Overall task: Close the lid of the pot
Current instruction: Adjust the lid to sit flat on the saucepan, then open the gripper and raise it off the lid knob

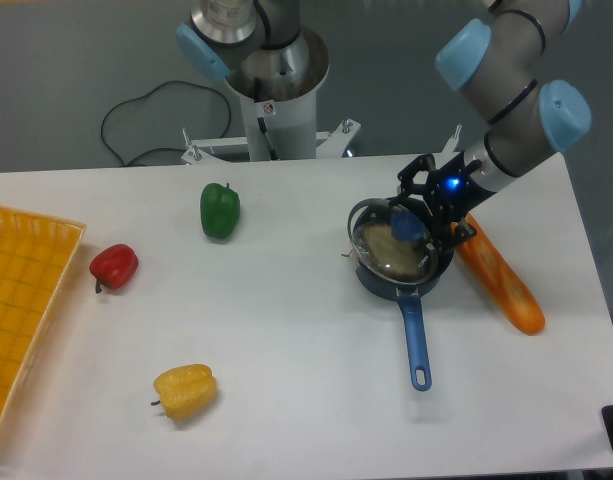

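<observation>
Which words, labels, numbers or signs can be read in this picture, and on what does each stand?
No text can be read.
A small white sticker with a red mark stands on the robot's base column; it is too small and blurred to read.
The pot, the lid and the peppers show no label.

Gripper (418,222) over pot (398,275), fingers around blue knob of lid (391,245). Lid tilted, far edge raised, near edge at pot rim; not seated flat. Pot handle points toward table's near edge, hole at tip. Orange carrot (501,275) just beside pot on right, lying diagonally. Green pepper (219,210) well left of pot. Red pepper (114,266) near yellow tray (26,300) at left edge. Yellow pepper (185,391) toward near-left of white table (286,330).
</observation>
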`<state>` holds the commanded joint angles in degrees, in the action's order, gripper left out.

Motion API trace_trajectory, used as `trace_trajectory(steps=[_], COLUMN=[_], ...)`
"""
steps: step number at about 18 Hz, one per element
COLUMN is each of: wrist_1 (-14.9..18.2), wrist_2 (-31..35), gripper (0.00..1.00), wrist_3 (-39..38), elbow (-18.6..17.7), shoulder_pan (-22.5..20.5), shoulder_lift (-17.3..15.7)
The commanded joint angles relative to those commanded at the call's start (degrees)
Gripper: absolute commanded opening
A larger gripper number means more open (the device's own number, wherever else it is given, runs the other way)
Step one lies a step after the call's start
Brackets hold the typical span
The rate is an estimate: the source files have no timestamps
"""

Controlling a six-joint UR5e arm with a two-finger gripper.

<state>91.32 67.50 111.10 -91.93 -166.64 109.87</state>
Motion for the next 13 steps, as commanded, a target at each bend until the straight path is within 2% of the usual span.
trace_trajectory(steps=[3, 10, 13], wrist_1=[0.0, -0.7, -1.7], wrist_2=[0.1, 1.1, 6.4], gripper=[1.0, 1.0, 1.0], wrist_3=[-1.2, 0.3, 0.5], elbow=[1.1, 2.0, 2.9], shoulder_pan=[0.7, 2.0, 3.2], shoulder_lift=[-1.1, -7.3, -9.3])
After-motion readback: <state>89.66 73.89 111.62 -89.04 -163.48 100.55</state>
